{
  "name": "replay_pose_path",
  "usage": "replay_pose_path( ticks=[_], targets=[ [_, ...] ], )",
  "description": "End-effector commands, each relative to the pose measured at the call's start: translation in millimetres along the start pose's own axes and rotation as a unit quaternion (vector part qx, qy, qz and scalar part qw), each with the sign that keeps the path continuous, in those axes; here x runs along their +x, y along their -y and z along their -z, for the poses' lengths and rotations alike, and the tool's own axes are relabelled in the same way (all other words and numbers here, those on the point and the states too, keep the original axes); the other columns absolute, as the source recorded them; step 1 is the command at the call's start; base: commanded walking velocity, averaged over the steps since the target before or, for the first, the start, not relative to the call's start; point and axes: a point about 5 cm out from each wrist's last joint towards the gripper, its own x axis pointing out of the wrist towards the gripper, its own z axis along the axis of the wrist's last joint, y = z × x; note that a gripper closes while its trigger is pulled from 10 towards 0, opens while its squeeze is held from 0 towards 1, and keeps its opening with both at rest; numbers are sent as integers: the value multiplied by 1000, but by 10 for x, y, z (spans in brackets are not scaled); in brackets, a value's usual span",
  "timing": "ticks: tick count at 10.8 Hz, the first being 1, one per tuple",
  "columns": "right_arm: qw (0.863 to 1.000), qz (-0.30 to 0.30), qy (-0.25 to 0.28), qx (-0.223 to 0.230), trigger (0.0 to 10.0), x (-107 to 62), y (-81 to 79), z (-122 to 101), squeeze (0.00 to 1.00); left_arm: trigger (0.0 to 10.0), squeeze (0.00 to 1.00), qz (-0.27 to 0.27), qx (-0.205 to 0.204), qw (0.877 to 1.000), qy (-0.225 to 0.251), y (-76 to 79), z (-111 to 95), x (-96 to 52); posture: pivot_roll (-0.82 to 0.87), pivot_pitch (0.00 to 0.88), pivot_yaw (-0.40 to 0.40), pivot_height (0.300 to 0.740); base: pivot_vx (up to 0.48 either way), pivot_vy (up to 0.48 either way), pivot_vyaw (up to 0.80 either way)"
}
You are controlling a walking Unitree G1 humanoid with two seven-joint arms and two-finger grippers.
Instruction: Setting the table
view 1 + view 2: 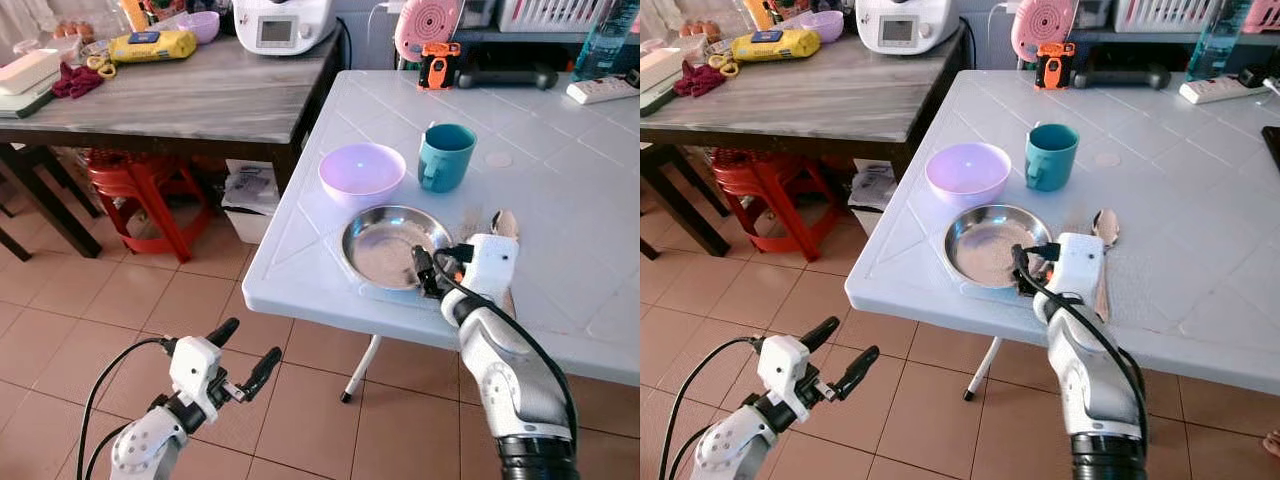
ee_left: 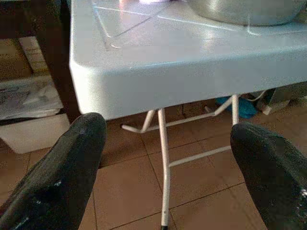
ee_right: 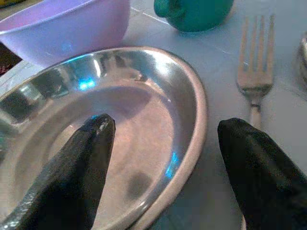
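On the white folding table (image 1: 560,200) a steel plate (image 1: 385,245) lies near the front edge. Behind it stand a purple bowl (image 1: 362,170) and a teal mug (image 1: 445,155). A spoon (image 1: 1106,228) lies to the right of the plate, and a fork (image 3: 254,72) lies between the two. My right gripper (image 1: 428,268) is open low over the plate's right rim, one finger inside the plate and the other outside it, holding nothing. My left gripper (image 1: 250,350) hangs open below the table's front edge, above the floor.
A dark wooden table (image 1: 200,95) to the left carries a white appliance (image 1: 283,25) and a yellow pack (image 1: 152,45). A red stool (image 1: 140,185) stands under it. A pink fan (image 1: 428,25) and a power strip (image 1: 603,90) sit at the white table's back.
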Motion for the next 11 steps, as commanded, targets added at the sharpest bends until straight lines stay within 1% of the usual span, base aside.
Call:
replay_pose_path(
  ticks=[1,4,5,6,8,9,10,11],
  targets=[
    [1000,-5,-4,6,0,10,-43,-5,0,10000,0,-1,6,1000,-12,-35,56,-64,-72,122,112,740,0,0,0],
    [1000,-7,-15,13,0,5,-30,30,0,10000,0,3,-1,1000,-4,-59,116,-71,-74,120,112,740,0,0,0],
    [1000,-6,-16,13,0,4,-25,35,0,10000,0,-5,-17,1000,13,-70,96,-46,-76,120,111,740,0,0,0],
    [1000,-7,-21,12,0,-5,-11,57,0,10000,0,-4,-15,999,46,-89,-30,45,-75,118,107,740,0,0,0],
    [1000,-4,-26,10,0,-14,17,78,0,10000,0,-3,0,997,78,-110,-209,139,-79,113,103,740,0,0,0],
    [1000,-2,-30,8,0,-18,29,95,0,10000,0,3,9,995,98,-124,-356,173,-77,111,101,740,0,0,0],
    [999,0,-33,7,0,-19,39,111,0,10000,0,23,30,992,121,-103,-584,197,-73,111,100,740,0,0,0],
    [999,2,-40,6,0,-26,47,146,0,10000,0,49,48,987,143,2,-904,299,-67,108,97,740,0,0,0]
  ],
)
